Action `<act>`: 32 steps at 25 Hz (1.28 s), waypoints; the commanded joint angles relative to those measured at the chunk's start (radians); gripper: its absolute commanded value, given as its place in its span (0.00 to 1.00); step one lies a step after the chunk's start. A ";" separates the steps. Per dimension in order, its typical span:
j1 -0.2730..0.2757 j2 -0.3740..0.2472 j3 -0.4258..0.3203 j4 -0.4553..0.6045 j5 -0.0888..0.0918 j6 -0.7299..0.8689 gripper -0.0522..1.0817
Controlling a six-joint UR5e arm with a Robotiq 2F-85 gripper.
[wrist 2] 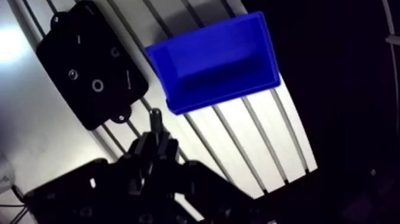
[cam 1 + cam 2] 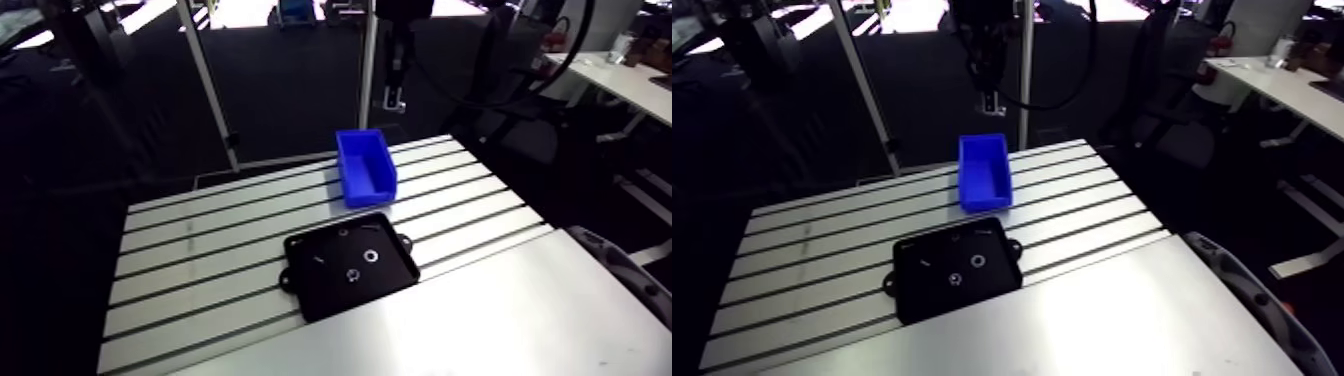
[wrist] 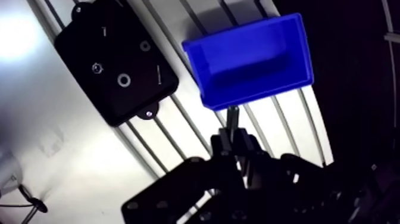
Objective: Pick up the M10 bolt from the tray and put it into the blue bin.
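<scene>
a: bright glare washes the table (image 3: 19,37) beside the black tray (image 3: 119,53) in the wrist view.
b: yes; the gripper (image 3: 233,136) and its pinched m10 bolt (image 3: 233,115) are dark silhouettes, slots curve, blue bin (image 3: 300,50) interior shadowed.

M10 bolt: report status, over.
Gripper shut on M10 bolt, clear of black tray. Blue bin just ahead of the gripper, bolt not in yet. Nothing seen between them.

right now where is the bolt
In the wrist view the bolt is clamped in the gripper, just short of the blue bin and well away from the black tray.
</scene>
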 commanded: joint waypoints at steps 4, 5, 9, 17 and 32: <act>0.002 0.072 -0.039 -0.003 0.001 -0.271 0.97; 0.000 0.083 -0.047 -0.003 0.001 -0.288 0.97; 0.008 0.120 -0.050 -0.025 0.001 -0.304 0.99; 0.020 0.167 -0.047 -0.081 -0.002 -0.301 0.99; 0.046 0.227 -0.006 -0.152 -0.025 -0.292 0.99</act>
